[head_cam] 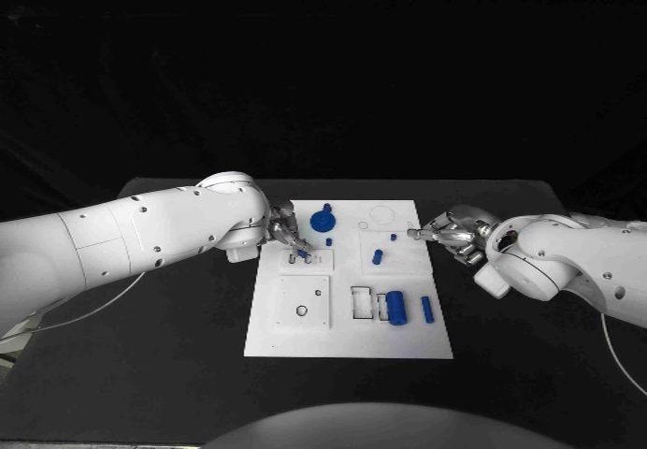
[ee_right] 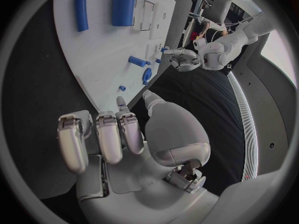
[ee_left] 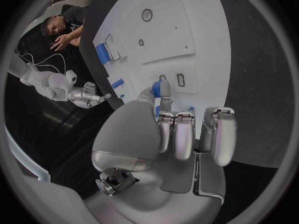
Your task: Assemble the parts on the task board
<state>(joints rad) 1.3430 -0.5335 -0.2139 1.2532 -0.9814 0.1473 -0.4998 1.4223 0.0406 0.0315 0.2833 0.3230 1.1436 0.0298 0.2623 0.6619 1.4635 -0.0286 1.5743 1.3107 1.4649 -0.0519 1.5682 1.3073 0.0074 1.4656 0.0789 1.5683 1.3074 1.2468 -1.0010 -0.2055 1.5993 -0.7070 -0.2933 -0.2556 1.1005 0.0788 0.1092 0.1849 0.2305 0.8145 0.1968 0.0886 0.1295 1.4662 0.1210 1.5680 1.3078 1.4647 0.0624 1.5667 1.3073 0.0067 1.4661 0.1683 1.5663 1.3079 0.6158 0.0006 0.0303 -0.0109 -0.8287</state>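
The white task board point(head_cam: 348, 327) lies mid-table. My left hand point(head_cam: 284, 233) hovers over its upper left block and pinches a small blue part point(head_cam: 302, 251) between thumb and a finger; in the left wrist view that blue part point(ee_left: 161, 90) sits just short of two small slots point(ee_left: 181, 79). My right hand point(head_cam: 453, 234) hangs at the board's right edge with its fingers point(ee_right: 106, 139) curled in and nothing in them. On the board lie a round blue knob point(head_cam: 323, 221), a blue peg point(head_cam: 379, 254), a thick blue cylinder point(head_cam: 396, 307) and a blue bar point(head_cam: 427, 310).
Black table point(head_cam: 162, 365) surrounds the board on all sides. A square plate with small holes point(head_cam: 304, 301) takes up the board's lower left. A thin cable point(head_cam: 94, 304) trails from my left arm over the table's left side.
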